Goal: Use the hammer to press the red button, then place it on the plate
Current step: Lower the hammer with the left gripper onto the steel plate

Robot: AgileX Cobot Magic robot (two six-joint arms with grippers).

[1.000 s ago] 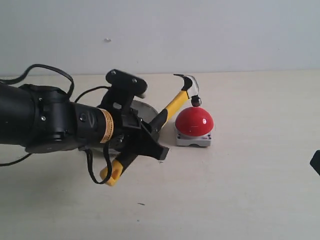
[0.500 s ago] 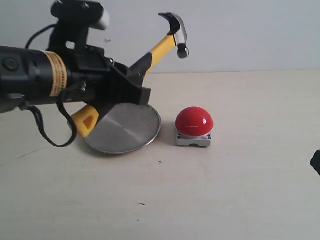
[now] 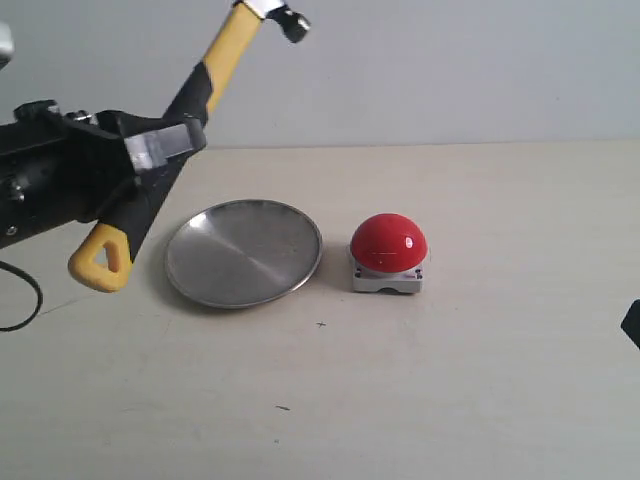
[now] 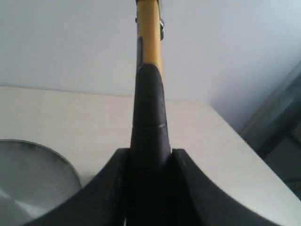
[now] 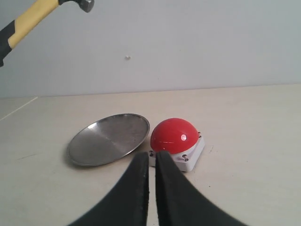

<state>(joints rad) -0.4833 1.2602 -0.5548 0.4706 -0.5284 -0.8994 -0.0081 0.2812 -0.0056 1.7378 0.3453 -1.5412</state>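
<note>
My left gripper (image 3: 158, 158) is shut on the black grip of the hammer (image 3: 205, 75), held high over the table's left side. The handle slants from its yellow looped end (image 3: 100, 262) up to the dark head (image 3: 284, 17) at the top edge. In the left wrist view the grip (image 4: 149, 117) sits clamped between the jaws of the left gripper (image 4: 149, 153). The silver plate (image 3: 243, 252) lies bare just right of the gripper. The red button (image 3: 388, 242) sits on its grey base, right of the plate. My right gripper (image 5: 151, 154) is shut on nothing, well above the table, facing the button (image 5: 175, 135).
A pale wall stands close behind the beige table. Only a dark tip of the right arm (image 3: 632, 325) shows at the exterior view's right edge. In the right wrist view the plate (image 5: 109, 139) lies beside the button and the hammer (image 5: 28, 21) crosses the top corner.
The hammer head was touching the red button a second ago. My left arm has since swung up and to the left, lifting the hammer away and uncovering the plate.
</note>
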